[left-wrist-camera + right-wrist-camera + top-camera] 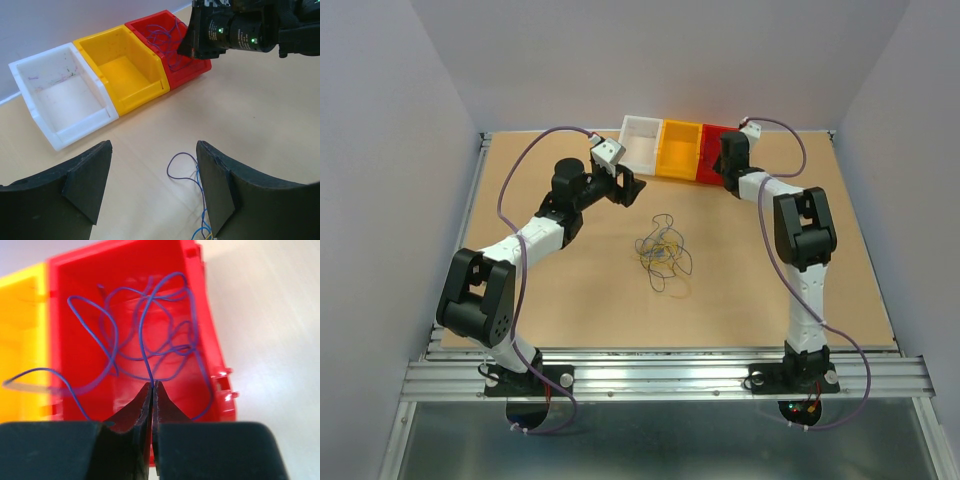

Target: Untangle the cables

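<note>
**While pinched on one wire [145,330] above the red bin [212,335], well apart from the tangle [663,252]**

Pressed together at the right fingers [151,390], clamped on that thin blue-purple wire. Straight away from the tips at first, then looping among more blue strands already inside the bin. Directly ahead and below, so the drop looks like a matter of parting over the red walls. Yellow bin [680,148] butting against the red one on the side towards the white bin [642,140], bare table [770,310] on the other.

Spread wide and holding nothing at the left fingers [628,187], hovering near the white bin. Nearer to these than to the right pair: the tangle, a loose heap of yellow, dark and pale strands mid-table, with no clear long axis. Towards the near edge from the left fingers, one purple loop reaching just below them in the wrist view. Open table on every side of the heap, no edge close.
</note>
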